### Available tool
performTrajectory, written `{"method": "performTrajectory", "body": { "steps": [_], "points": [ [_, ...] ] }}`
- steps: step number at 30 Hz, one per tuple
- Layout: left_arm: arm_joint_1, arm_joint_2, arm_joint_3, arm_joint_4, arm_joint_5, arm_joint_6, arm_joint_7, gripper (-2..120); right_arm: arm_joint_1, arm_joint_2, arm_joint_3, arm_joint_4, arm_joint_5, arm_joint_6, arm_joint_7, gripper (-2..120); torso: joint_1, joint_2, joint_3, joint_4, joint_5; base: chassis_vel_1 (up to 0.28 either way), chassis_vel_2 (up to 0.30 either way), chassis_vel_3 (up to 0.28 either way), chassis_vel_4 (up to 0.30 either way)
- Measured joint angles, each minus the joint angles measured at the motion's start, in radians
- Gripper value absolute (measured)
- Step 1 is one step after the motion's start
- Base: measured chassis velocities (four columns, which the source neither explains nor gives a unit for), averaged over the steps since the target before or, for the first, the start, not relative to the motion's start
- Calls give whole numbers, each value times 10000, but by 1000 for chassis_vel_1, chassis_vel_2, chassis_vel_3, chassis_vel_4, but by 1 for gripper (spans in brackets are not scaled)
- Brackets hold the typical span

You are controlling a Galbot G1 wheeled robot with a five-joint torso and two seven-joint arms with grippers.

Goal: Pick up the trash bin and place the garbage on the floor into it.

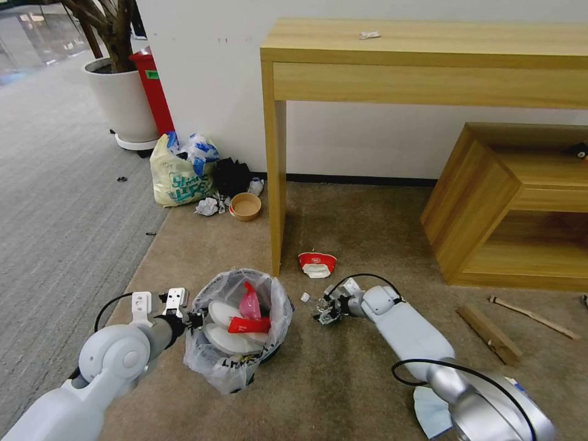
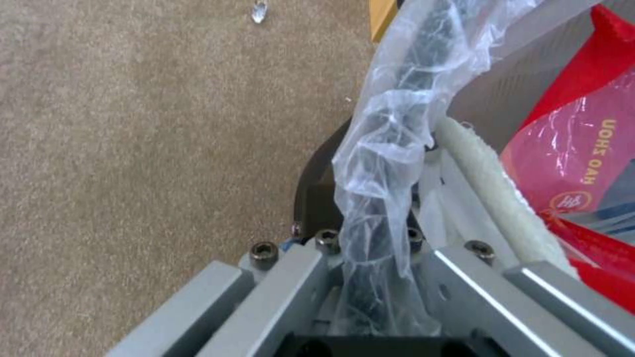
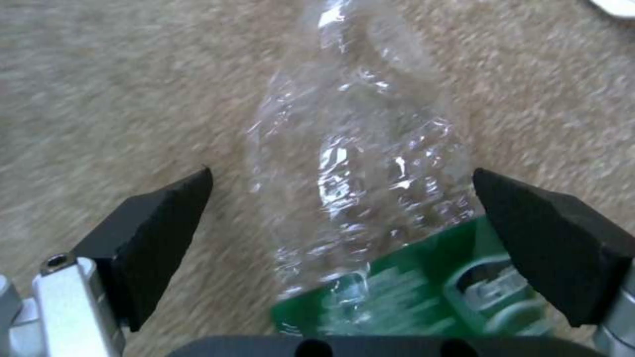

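Beige-brown carpet, the floor, ran from a white wall and a wooden desk down to my two arms. From the head view, the trash bin stood on that carpet at my left, its clear liner bunched over the rim, with white slippers and a red wrapper already inside. My left gripper sat against the bin's left rim. My right gripper was low over the carpet just right of the bin, at a clear plastic bottle. More garbage lay loose: a red-and-white carton beside the desk leg, a cardboard piece, a wooden stick and a blue mask by my right arm.

From the left wrist view, my left gripper was closed on the bin's rim, with the plastic liner pinched between the fingers.

From the right wrist view, my right gripper stood wide open, its black pads either side of the crushed bottle but touching neither flank; it held nothing.

Risks noted: the bottle was thin, crumpled and slick, so a close on it might squirt it out or crush it off-centre. The left hold included loose liner film, which I judged could slip or tear and let the bin tilt if lifted.
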Motion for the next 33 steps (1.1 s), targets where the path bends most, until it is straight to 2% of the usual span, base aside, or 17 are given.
{"method": "performTrajectory", "body": {
  "steps": [6,11,14,24,33],
  "points": [
    [58,-40,4,-81,52,0,-16,0,138,277,432,-345,-889,94,639,100,-1,0,0,0,1,0,0,0,0],
    [112,-51,12,-122,89,1,-29,0,131,281,704,-403,-908,93,715,99,-1,0,0,-3,1,0,0,0,0],
    [99,-41,38,-153,89,0,-53,0,53,244,821,-420,-535,92,597,86,-2,0,-2,-4,-1,0,0,0,0],
    [78,33,56,-194,74,0,-73,0,-131,143,1093,-343,22,89,478,63,-2,2,-3,2,3,0,0,0,0],
    [-34,-6,127,-122,87,0,-31,0,-548,-162,1192,320,331,33,584,34,-2,2,-1,-3,2,0,0,0,0]
  ]
}}
